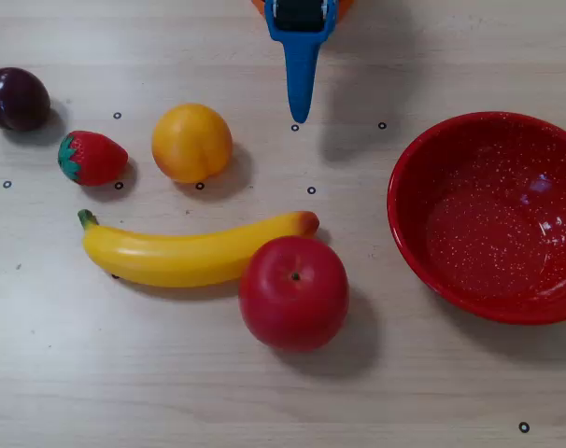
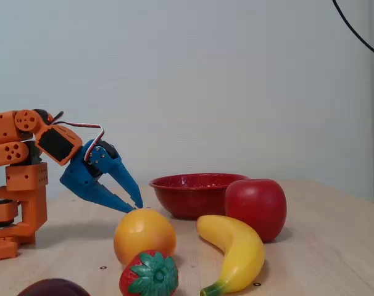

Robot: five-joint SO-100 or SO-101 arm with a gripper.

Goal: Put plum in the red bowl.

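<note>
In the overhead view we see our claw (image 1: 300, 117) nearly closed, gripping nothing. An orange (image 1: 191, 142) and strawberry (image 1: 92, 158) lie between it and the plum (image 1: 16, 98), far left. The red bowl (image 1: 423, 173), right of it, sits empty.

strawberry (image 1: 92, 158) and orange (image 1: 191, 142) between hand (image 1: 300, 114) and plum (image 1: 16, 98)
</note>
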